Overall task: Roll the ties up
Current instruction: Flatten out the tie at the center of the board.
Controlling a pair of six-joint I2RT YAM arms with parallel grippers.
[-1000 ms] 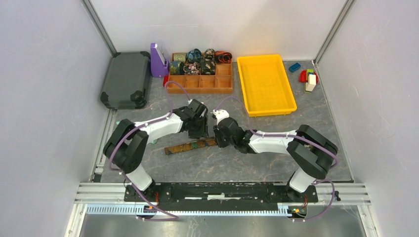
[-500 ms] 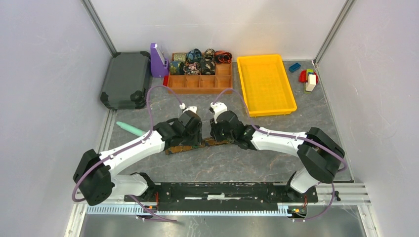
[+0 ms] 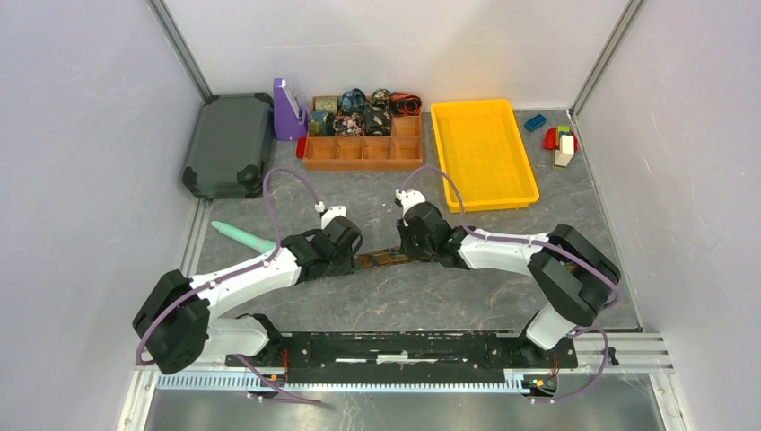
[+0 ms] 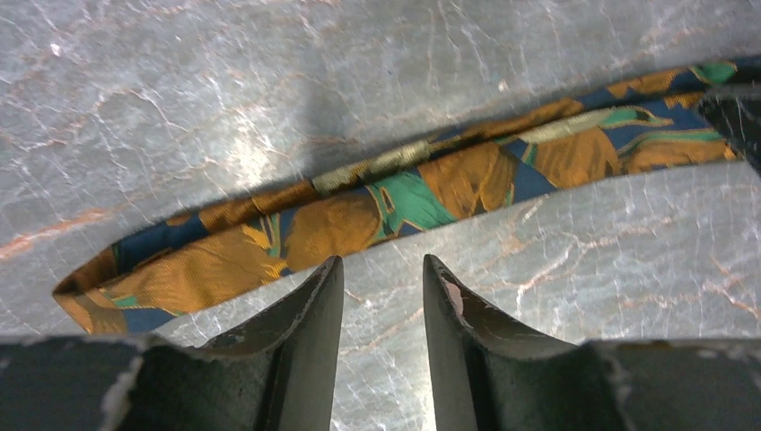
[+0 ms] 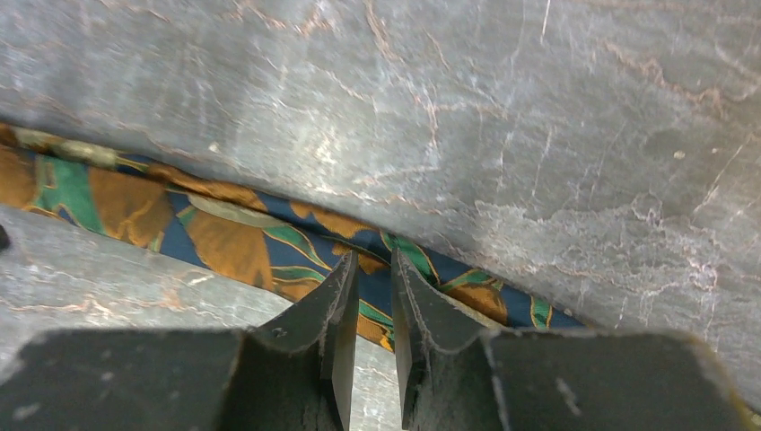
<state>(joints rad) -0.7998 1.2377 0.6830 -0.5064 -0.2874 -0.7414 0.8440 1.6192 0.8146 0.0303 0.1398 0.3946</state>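
We see the grey marbled table (image 3: pixel 431 305) under everything, with two white and black arms reaching in from its near edge: the left arm (image 3: pixel 260 269) and the right arm (image 3: pixel 502 251) angle toward each other near the middle. At the back left lies one dark grey case (image 3: pixel 229 144), and at the back right one yellow tray (image 3: pixel 483 153). Between them sits one wooden box (image 3: pixel 363 154) divided into compartments, and one purple stand (image 3: pixel 287 109) is just beside its left end. One flat tie (image 4: pixel 359 211), printed in orange, navy and green, lies stretched out on the table between the two wrists. Its pointed end is toward the left arm, and from above that arm hides this part, so only a short piece shows. One teal stick (image 3: pixel 240 235) lies to the left, its near end tucked behind the left arm. The coiled ties (image 3: pixel 363 103) fill the back compartments of the wooden box; we make out several, too small to count surely. The toy blocks (image 3: pixel 558 139) sit by the far right corner, one blue block apart from a small cluster. The left gripper (image 4: pixel 381 269) is released, its jaws apart just short of the tie's edge and holding nothing. The right gripper (image 5: pixel 370 265) has its jaws drawn to a narrow slit with the tips over the tie; we cannot tell whether it pinches the cloth.
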